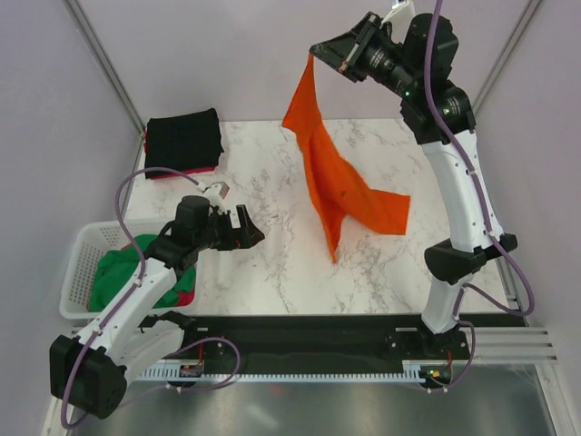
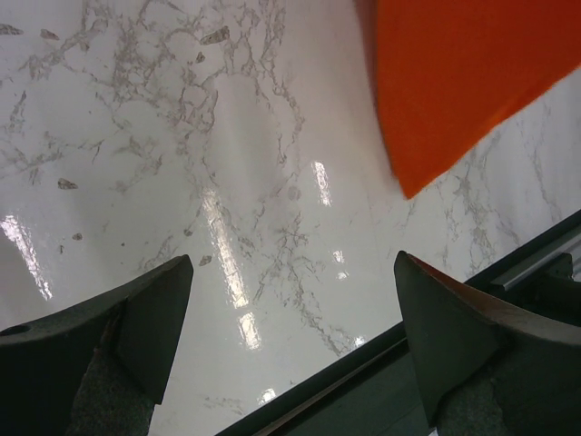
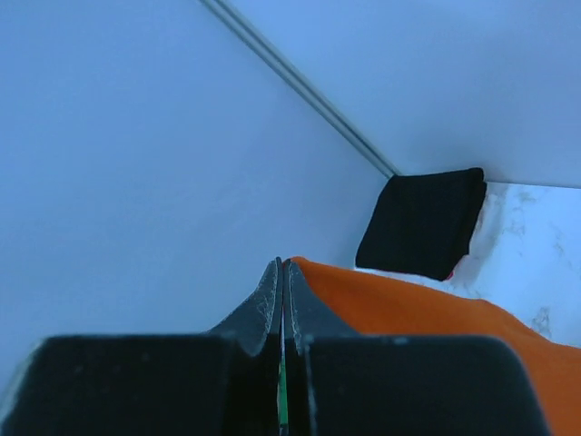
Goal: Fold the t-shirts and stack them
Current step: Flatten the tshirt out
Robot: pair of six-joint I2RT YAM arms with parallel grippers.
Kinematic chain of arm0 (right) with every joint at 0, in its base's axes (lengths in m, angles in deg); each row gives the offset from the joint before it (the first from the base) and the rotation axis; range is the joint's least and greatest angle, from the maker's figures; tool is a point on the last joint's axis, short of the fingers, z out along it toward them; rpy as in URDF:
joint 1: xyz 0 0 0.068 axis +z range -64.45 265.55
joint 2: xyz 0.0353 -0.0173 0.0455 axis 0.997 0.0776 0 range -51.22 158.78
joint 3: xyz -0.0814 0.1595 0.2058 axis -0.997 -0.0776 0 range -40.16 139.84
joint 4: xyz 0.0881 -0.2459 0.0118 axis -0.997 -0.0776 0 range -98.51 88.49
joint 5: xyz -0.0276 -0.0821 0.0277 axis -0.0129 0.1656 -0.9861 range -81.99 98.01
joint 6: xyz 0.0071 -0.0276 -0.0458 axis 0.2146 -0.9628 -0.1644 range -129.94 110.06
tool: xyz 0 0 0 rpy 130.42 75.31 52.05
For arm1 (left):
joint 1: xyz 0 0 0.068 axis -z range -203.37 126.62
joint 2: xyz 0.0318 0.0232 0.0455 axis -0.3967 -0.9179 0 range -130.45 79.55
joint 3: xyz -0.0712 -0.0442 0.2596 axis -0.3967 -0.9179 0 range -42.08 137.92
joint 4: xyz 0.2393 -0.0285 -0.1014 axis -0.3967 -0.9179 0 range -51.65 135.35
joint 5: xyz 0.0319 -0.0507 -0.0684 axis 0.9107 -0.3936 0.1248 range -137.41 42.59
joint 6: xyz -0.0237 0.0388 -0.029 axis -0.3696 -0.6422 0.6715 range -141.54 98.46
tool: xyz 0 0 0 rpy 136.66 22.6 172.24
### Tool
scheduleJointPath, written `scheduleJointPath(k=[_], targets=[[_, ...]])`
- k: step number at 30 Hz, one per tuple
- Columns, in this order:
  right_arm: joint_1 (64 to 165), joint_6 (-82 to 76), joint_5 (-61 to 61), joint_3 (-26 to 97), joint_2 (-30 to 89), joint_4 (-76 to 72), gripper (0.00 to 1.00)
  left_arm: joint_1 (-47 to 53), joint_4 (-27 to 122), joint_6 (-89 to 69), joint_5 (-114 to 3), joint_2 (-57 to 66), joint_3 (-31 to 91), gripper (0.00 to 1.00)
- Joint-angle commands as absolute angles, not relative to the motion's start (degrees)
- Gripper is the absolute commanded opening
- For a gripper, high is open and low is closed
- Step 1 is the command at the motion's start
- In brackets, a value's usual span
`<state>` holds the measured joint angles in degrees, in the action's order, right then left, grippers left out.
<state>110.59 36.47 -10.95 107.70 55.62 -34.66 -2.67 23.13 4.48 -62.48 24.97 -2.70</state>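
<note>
while our right gripper [image 1: 317,55] pinches the orange t-shirt [image 1: 338,177] high by a corner, we should catch its low edge with our wide-open left gripper [image 1: 252,229].

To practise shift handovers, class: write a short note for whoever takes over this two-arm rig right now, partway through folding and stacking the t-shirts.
Right pincer: shut on a corner of the orange t-shirt, held high; its lower end seems to trail on the table.
Left pincer: open, empty, low over the table beside the shirt.
Done: black t-shirt folded at the far left, a pink-red edge showing beneath it.
Left: fold and stack the orange one, then the green t-shirt in the white basket.
</note>
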Motion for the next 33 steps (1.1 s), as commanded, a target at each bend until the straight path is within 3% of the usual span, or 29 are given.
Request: scheduleJointPath(k=[1,6,7,16,24,33], targets=[[110.3,37.8,-5.1,100.6,46.4,-27.7,0.00,-2.5,24.6,1.8,-63.0,28.0,-2.9,1.00],[108.5,27.9,12.1,87.3,40.1,-39.6,0.00,-2.5,22.9,4.7,-60.7,30.7,-3.8,1.00],[107.3,26.3,13.5,79.8,39.0,-40.2,0.00,-2.5,22.5,5.7,-59.7,30.5,-3.8,1.00],[102.5,24.4,11.4,50.8,32.0,-34.0,0.00,6.1,28.8,9.7,-53.0,15.5,-3.6,0.97],[98.6,22.0,8.2,44.0,29.9,-33.0,0.00,12.7,31.7,13.9,-43.3,2.5,-3.8,0.96],[93.4,21.3,2.7,39.1,28.0,-31.0,0.00,13.1,34.2,19.6,-41.9,-6.8,-1.7,0.90]])
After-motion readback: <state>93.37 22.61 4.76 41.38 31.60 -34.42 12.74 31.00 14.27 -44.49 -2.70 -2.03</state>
